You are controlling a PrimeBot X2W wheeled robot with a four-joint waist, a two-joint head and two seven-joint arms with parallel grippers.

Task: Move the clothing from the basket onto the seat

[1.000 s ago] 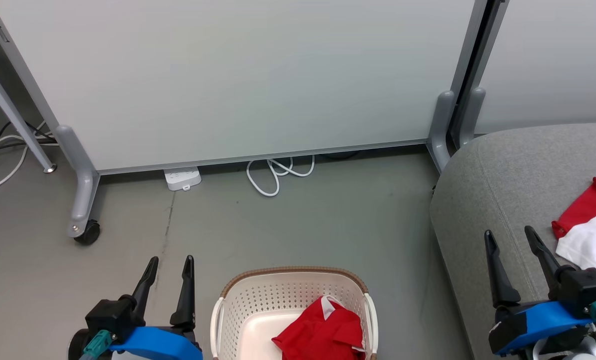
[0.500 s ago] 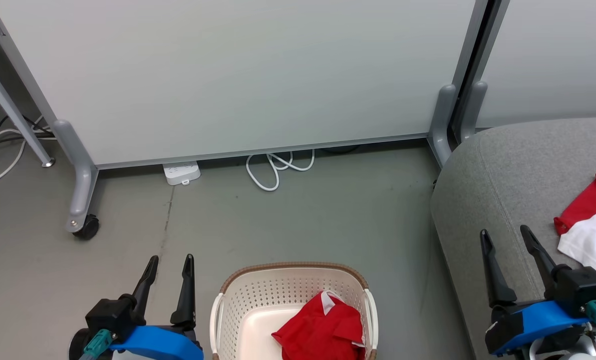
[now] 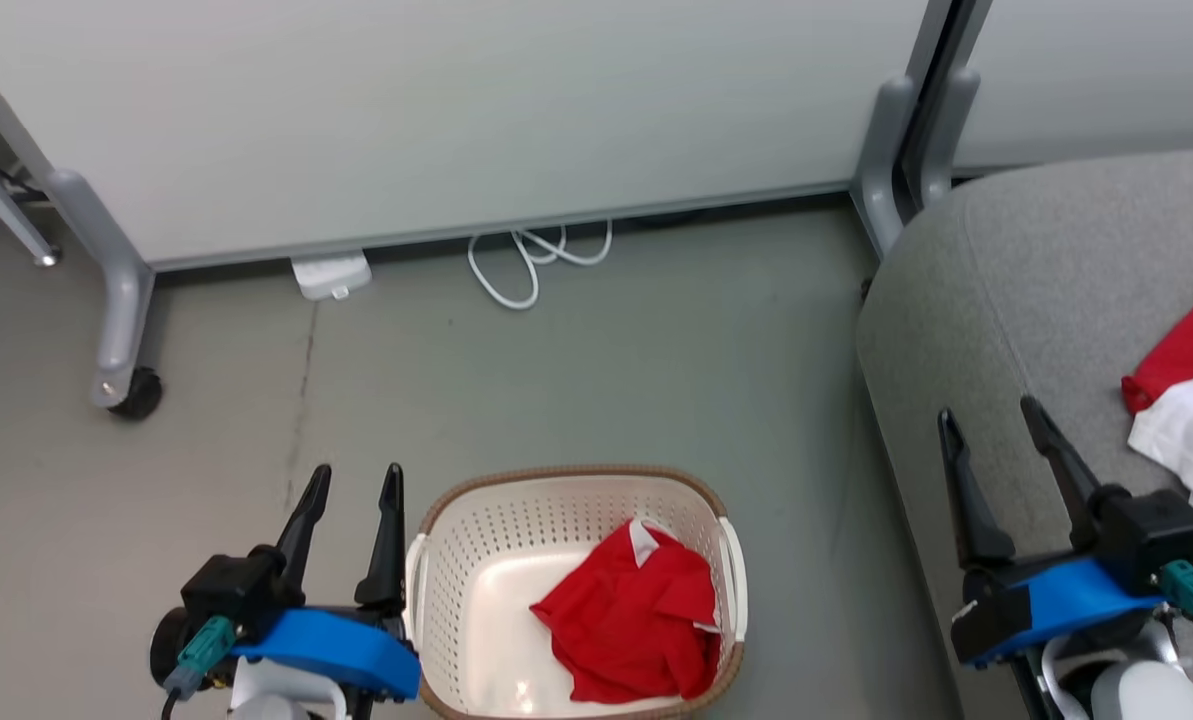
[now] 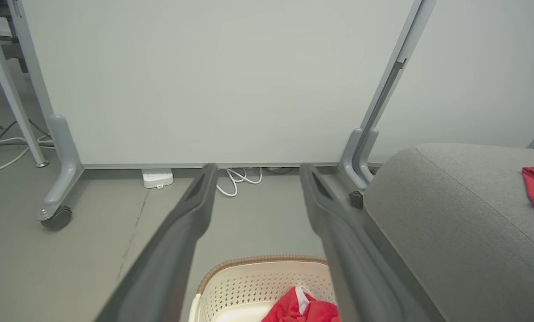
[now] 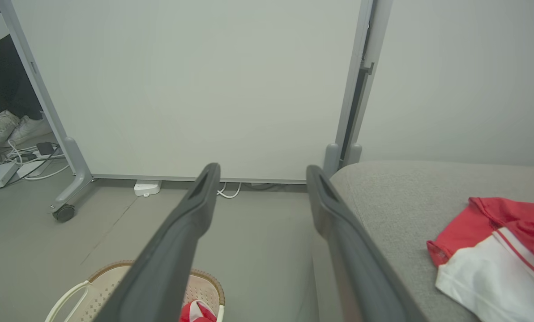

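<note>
Shirt bunched in basket, 3 o'clock side; likely soft, light; pinch a raised fold. Left tool, right tool: both apart, empty.

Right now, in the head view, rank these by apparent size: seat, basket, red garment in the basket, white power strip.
1. Seat, largest, though cropped.
2. Basket.
3. Red garment inside it.
4. White power strip, smallest, though farther off.
</note>
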